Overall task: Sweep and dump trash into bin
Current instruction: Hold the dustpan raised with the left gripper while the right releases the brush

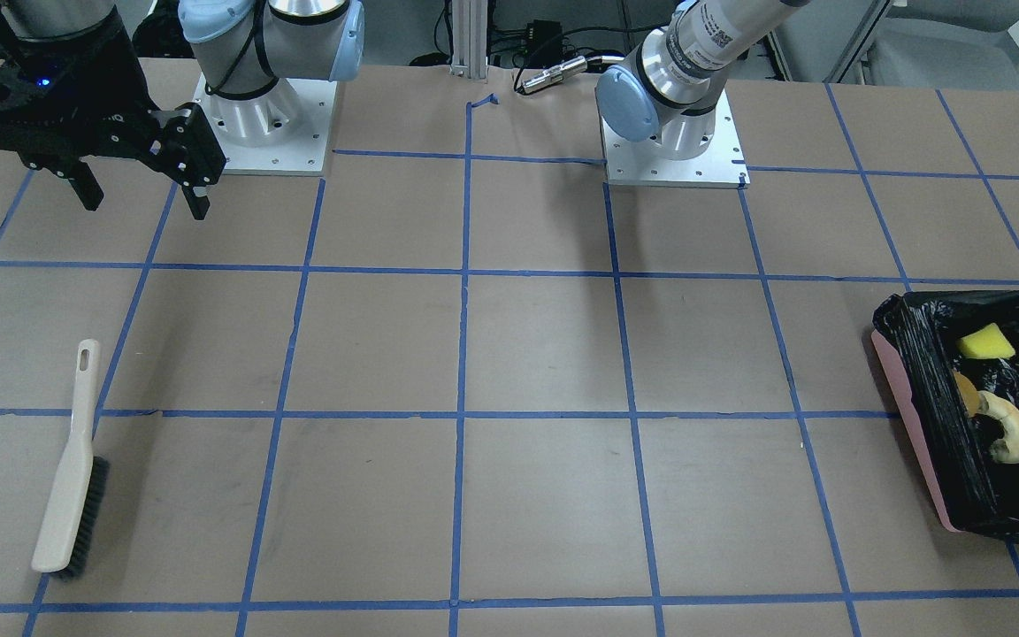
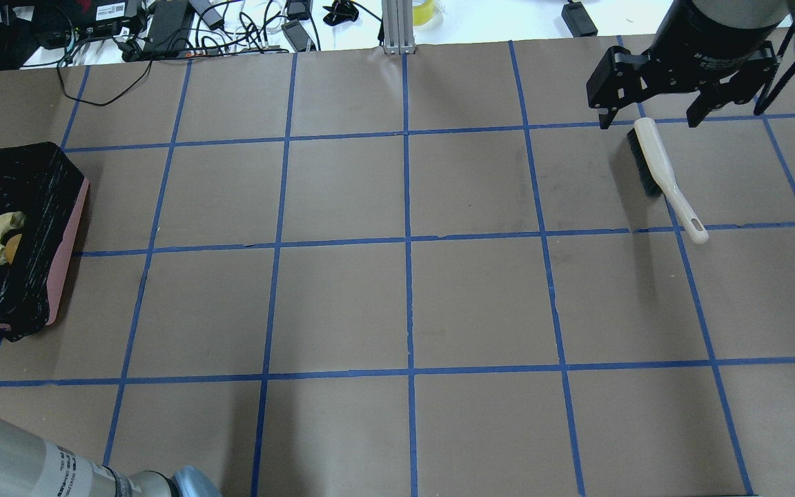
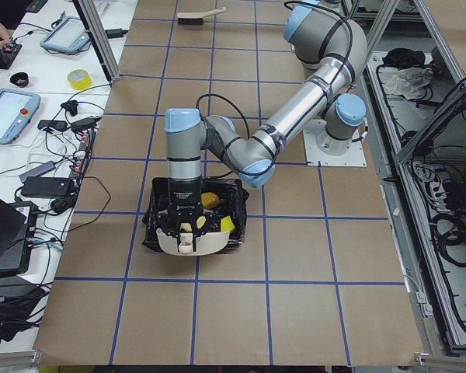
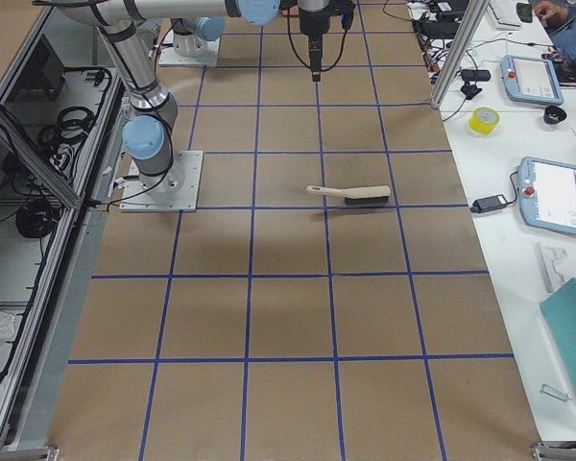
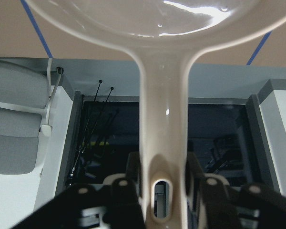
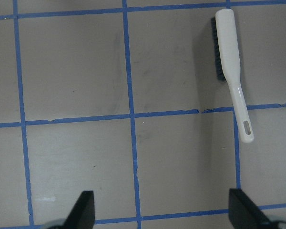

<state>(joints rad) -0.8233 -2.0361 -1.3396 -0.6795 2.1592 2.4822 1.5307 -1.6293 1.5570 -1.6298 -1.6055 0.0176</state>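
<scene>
Trash [image 1: 1005,423], front view: 3 pcs inside 1 bin [image 1: 938,460]: sponge [image 1: 985,342], croissant [image 1: 1011,438], potato lump [image 1: 967,395]. 1 brush [image 1: 72,469] on table. Right gripper [image 1: 146,203] open, empty. Left-side view adds 1 dustpan [image 3: 190,245] over bin. Left wrist: left gripper [image 5: 163,176] clamps dustpan handle.

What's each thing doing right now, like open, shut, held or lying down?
left gripper: shut on the dustpan handle.
right gripper: open, holding nothing.
dustpan: held over the bin's edge.
brush: lying on the table, not held.
bin: holds the sponge, croissant and potato piece.
</scene>
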